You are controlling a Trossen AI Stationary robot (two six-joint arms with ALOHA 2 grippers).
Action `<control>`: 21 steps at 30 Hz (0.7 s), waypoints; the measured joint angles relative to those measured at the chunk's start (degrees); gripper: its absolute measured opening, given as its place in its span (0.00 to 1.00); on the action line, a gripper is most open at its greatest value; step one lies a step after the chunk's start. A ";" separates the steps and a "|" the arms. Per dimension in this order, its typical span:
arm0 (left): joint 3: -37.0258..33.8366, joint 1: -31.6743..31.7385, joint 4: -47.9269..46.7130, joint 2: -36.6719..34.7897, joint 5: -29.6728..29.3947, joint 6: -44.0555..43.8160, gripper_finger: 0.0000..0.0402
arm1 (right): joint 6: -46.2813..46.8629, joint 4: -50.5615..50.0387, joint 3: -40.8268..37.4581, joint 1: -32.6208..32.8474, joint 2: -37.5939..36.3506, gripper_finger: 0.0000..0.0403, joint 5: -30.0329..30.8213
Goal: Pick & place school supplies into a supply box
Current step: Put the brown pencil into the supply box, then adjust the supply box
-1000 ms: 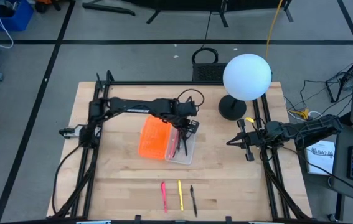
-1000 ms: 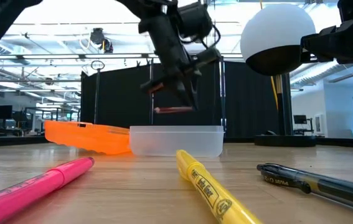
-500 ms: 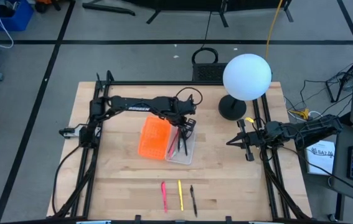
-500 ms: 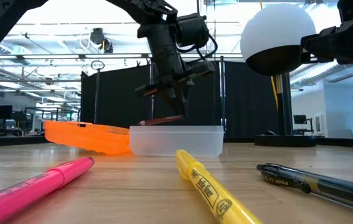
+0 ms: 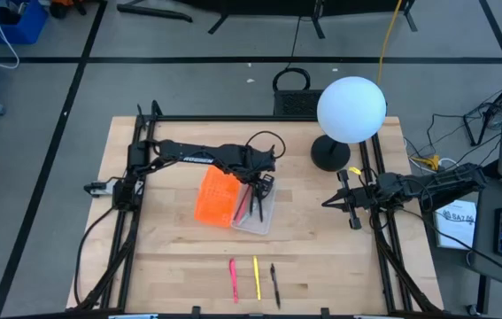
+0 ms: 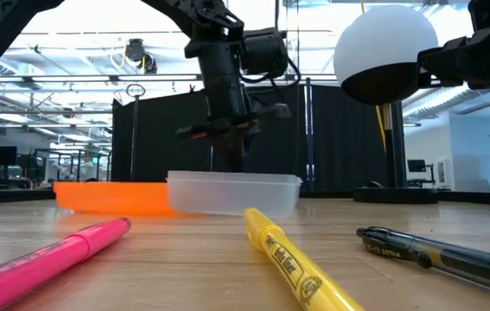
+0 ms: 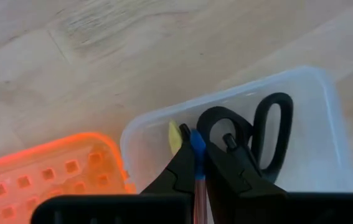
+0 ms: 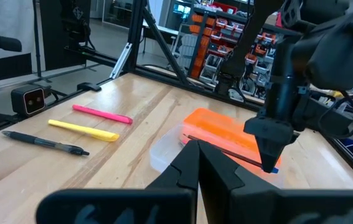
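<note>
My left gripper [image 5: 256, 188] points down into the supply box [image 5: 266, 213], a clear shallow tray in the middle of the table, and is shut on a pen with a blue end [image 7: 197, 144]. Black-handled scissors [image 7: 254, 134] and a yellow pen's tip [image 7: 174, 135] lie on the tray's floor beside the fingers. In the low view the tray's wall [image 6: 232, 192] hides the fingertips. A pink pen [image 5: 233, 277], a yellow pen [image 5: 256, 276] and a black pen [image 5: 274, 285] lie flat near the table's near edge. My right gripper [image 5: 350, 202] waits shut at the table's right side. My left gripper pinches the pen between its two fingers [image 7: 182, 169], coming from above and pointing down into the tray. The pen's blue end [image 7: 197, 149] sticks out just past the fingers, and its reddish barrel [image 7: 199, 194] shows between them. Whether the pen rests on the tray's floor, I cannot tell.
An orange perforated piece [image 5: 216, 197] lies against the tray's left side. A white globe lamp [image 5: 351, 109] stands on a dark base [image 5: 330, 155] at the far right. Bare wood lies between the tray and the three pens.
My left gripper has gone down from above the tray's rim into the tray, carrying the pen, which now sits below the rim. The tray and the orange piece have slid a little toward the table's left.
</note>
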 joint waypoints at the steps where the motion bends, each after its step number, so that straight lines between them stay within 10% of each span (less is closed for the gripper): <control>1: -0.21 0.00 0.08 0.00 -0.08 0.00 0.05 | 0.00 0.01 0.00 0.01 0.00 0.00 0.00; 9: -0.54 -0.02 0.14 0.00 0.12 -0.41 0.08 | -0.02 -0.01 0.00 0.00 0.00 0.00 0.00; 21: 0.40 0.17 -0.39 -2.98 2.79 5.71 0.38 | 0.18 -0.51 0.00 -0.01 0.00 0.00 0.00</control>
